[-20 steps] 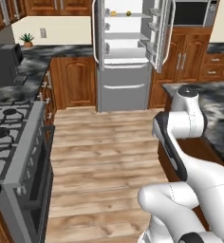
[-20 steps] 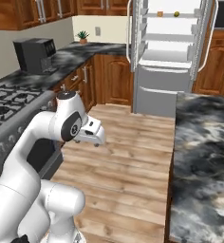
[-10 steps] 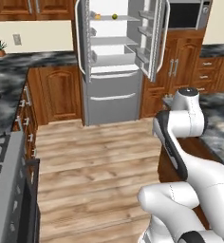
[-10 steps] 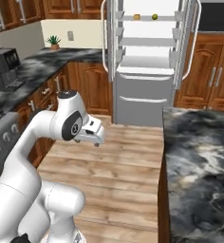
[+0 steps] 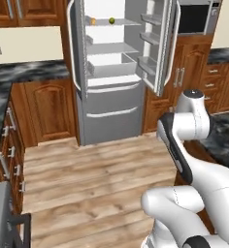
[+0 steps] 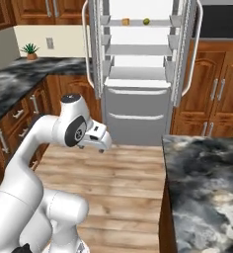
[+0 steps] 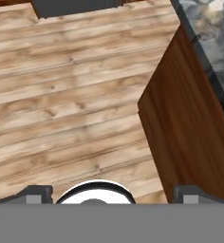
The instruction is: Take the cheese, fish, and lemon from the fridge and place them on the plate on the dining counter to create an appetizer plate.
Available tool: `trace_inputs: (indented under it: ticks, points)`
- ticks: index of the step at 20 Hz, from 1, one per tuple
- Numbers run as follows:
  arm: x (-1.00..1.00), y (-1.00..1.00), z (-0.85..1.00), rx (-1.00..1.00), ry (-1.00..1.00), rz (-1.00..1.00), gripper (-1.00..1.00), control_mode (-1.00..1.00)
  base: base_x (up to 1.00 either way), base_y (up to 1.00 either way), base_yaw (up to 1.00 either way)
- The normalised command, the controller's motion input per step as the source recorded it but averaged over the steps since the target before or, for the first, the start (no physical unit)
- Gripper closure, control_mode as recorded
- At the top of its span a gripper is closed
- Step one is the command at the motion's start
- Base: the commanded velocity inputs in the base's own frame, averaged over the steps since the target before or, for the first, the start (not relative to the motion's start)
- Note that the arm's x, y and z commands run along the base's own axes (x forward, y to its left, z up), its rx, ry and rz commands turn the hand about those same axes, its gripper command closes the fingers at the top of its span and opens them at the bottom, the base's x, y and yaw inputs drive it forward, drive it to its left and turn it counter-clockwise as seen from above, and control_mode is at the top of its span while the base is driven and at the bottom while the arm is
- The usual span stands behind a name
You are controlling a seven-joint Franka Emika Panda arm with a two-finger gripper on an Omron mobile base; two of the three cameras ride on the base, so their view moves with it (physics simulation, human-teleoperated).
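Note:
The fridge (image 5: 111, 116) (image 6: 138, 113) stands straight ahead with both upper doors swung open. On its top shelf sit the orange cheese (image 5: 93, 21) (image 6: 125, 21) and, just to its right, the yellow-green lemon (image 5: 111, 21) (image 6: 146, 21). My gripper (image 6: 99, 147) (image 7: 112, 192) hangs over the wood floor, well short of the fridge and pointing down; it is open with nothing between its fingers. The dining counter (image 6: 202, 188) (image 7: 209, 33) lies to my right. The fish and the plate are out of view.
A narrower marbled counter (image 5: 24, 72) (image 6: 19, 79) with wood drawers runs along the left, with a small plant (image 6: 29, 49) on it. A microwave (image 5: 199, 19) sits right of the fridge. A stove corner (image 5: 5, 218) shows at lower left. Wood floor (image 7: 76, 95) stretches to the fridge.
The base has driven and turned toward the fridge, so the whole picture has shifted: the fridge is larger and more central, and the stove has slid off to the left. The gripper has stayed open.

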Motion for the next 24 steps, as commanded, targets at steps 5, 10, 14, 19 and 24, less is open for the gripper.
trace_inputs:
  ticks: [5,10,14,19,24]
  points:
    - [0.0,0.0,0.0,0.0,0.0,0.0,-1.0,1.0,1.0,0.17,-0.08]
    - [0.0,0.0,0.0,0.0,0.0,0.0,-1.0,1.0,1.0,0.12,-0.01]
    - [0.0,0.0,0.0,0.0,0.0,0.0,-1.0,1.0,1.0,0.0,0.0]
    - [0.0,0.0,0.0,0.0,0.0,0.0,-1.0,1.0,1.0,0.0,0.0]
    - [0.0,0.0,0.0,0.0,0.0,0.0,-1.0,1.0,1.0,-0.04,0.02]
